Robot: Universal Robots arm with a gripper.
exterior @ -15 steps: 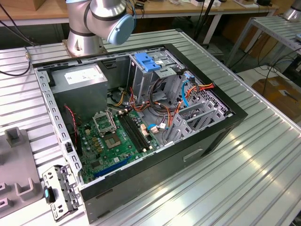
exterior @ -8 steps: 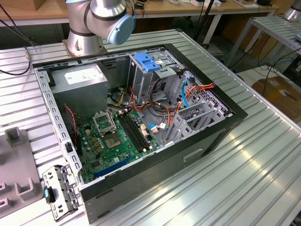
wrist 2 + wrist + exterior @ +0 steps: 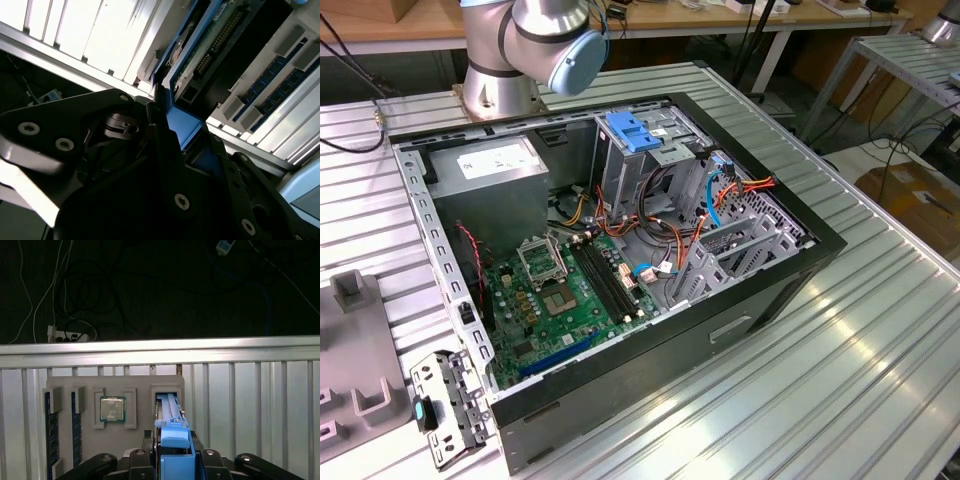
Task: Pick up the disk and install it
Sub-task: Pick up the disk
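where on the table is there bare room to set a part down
Bare table on the exterior view's right of the case, and along its near side. Crowded: cables inside the case; fixture and bracket on the view's left.

The desk [image 3: 880, 330] under the computer case [image 3: 650, 370] is ribbed bare metal, bright and mirror-like where the light strikes it. The case has a matt black outer shell and dull grey sheet metal inside. Within it lie a glossy green motherboard [image 3: 565, 300], a grey metal power-supply box [image 3: 490, 175] with a white paper sticker, and a smooth blue plastic caddy [image 3: 635, 133]. Beyond the case, the arm [image 3: 540, 25] is smooth silvery metal with a pale blue plastic cap. In the second wrist view, matt black fingers [image 3: 162, 135] clamp the disk [image 3: 200, 55], which has smooth blue plastic rails, a green circuit board and a dark body. In the first wrist view, a matt grey plastic tray [image 3: 142, 385] holds a processor [image 3: 112, 409] with a dull silvery metal lid.
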